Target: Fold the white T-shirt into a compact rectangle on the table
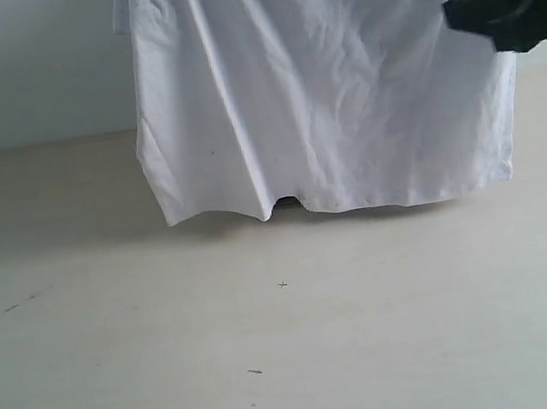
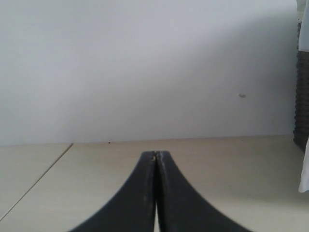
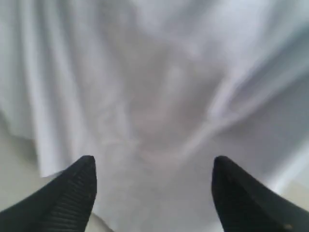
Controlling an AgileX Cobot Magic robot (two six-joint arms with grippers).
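The white T-shirt (image 1: pixel 329 86) hangs over a dark ribbed object, its top beyond the exterior view and its wrinkled hem just above the table (image 1: pixel 292 343). What holds it up shows at the left wrist view's right edge. My right gripper (image 1: pixel 504 3) is at the shirt's upper right edge. In the right wrist view it (image 3: pixel 153 162) stands open, fingers wide apart, with blurred shirt fabric (image 3: pixel 159 87) beyond them and nothing between them. My left gripper (image 2: pixel 156 153) is shut, tips pressed together over the table (image 2: pixel 231 164), with no cloth at the tips. A strip of shirt (image 2: pixel 304 174) shows at that view's edge.
A pale wall (image 1: pixel 23 66) rises behind the table. A dark ribbed object (image 2: pixel 301 87) stands beside the shirt strip in the left wrist view. A few small dark specks (image 1: pixel 283 285) lie on the table surface in front of the shirt.
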